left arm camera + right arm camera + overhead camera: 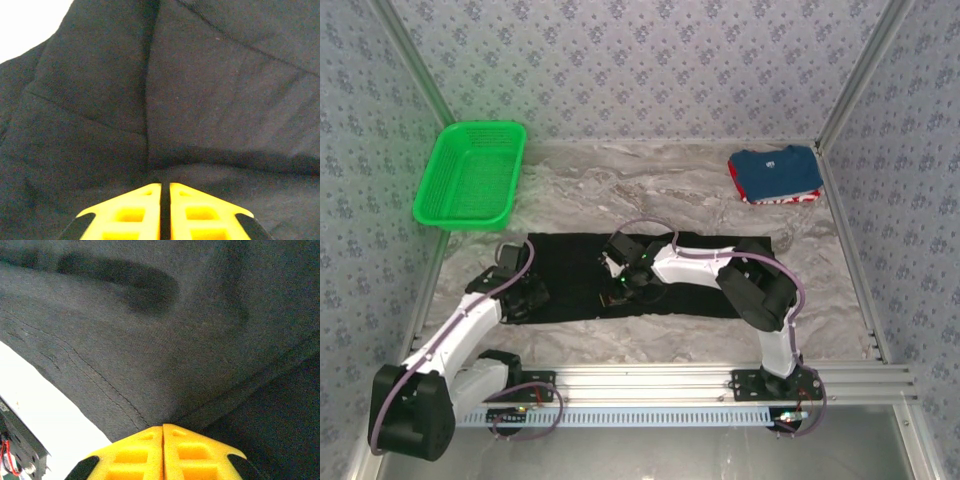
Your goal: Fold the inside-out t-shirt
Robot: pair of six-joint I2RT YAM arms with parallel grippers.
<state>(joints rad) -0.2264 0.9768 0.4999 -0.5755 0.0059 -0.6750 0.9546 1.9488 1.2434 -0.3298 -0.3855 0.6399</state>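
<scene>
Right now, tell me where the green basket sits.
In the top view, the green basket sits far left, beyond the black t-shirt, across from the blue shirt at far right.

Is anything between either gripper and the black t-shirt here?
Nothing visible. The left gripper and right gripper are both shut right on the t-shirt, cloth at their fingertips. The green basket and the folded blue shirt sit at the far side of the table, apart from it.
</scene>
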